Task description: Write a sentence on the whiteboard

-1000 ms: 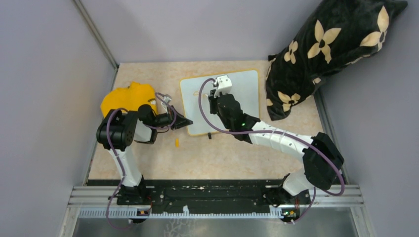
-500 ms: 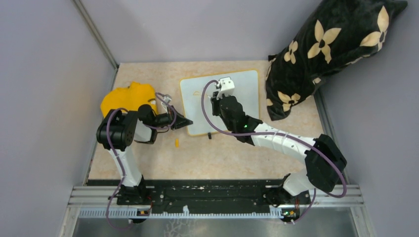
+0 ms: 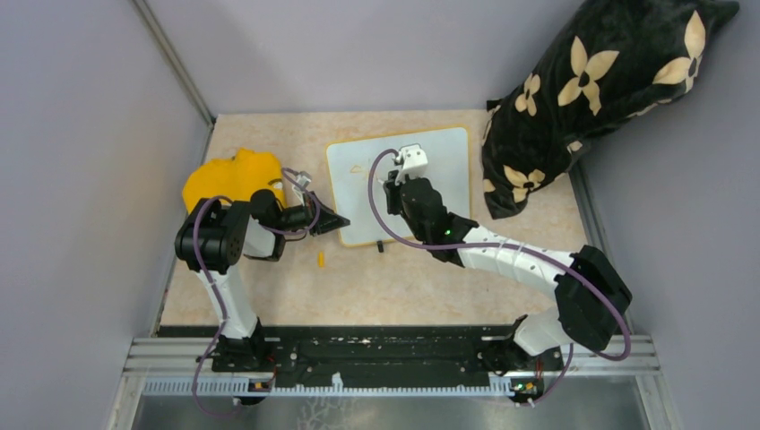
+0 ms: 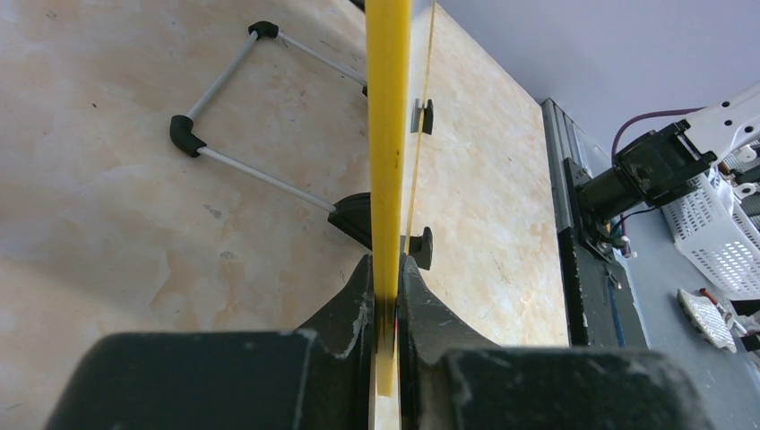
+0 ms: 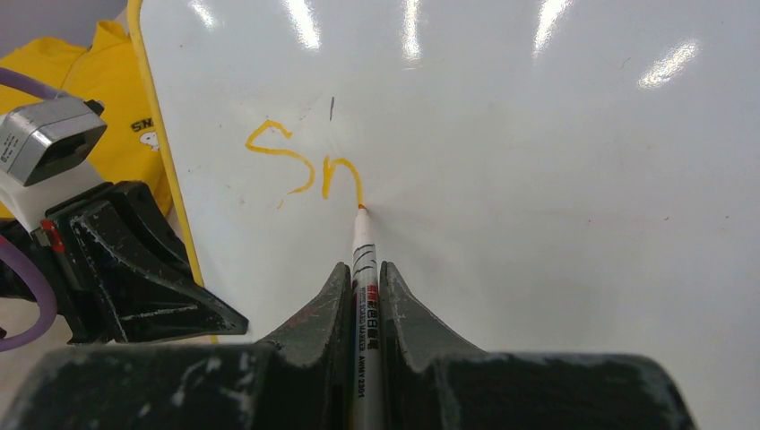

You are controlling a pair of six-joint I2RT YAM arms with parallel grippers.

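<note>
Whiteboard [image 3: 448, 161] sits mid-worktop toward the back, between yellow cloth [image 3: 228, 175] on the left and black pillow with cream flowers [image 3: 600, 81] on the right. Thin yellow frame, glossy face with light glare.

Sentence [image 5: 305, 166]: only "Sn" readable, orange, upper left of the board near the frame. Small dark tick just above it.

Marker [image 5: 365, 269]: white barrel, orange tip touching the board at the foot of the "n". Red and black print along the barrel, too small to read with confidence.

Right hand [image 5: 363, 278]: fingers clamped on the marker barrel.

Left hand [image 4: 385, 269]: fingers clamped on the board's left frame edge, near the front corner. Wrist view shows a black foot [image 4: 421, 246] and a wire stand [image 4: 233, 107] with black corner pieces beside it.

Cloth carries black print, cut off, starts "SN".

Small orange cap [image 3: 321, 260] lies on the beige worktop [image 3: 403, 287], just in front of the left hand.
</note>
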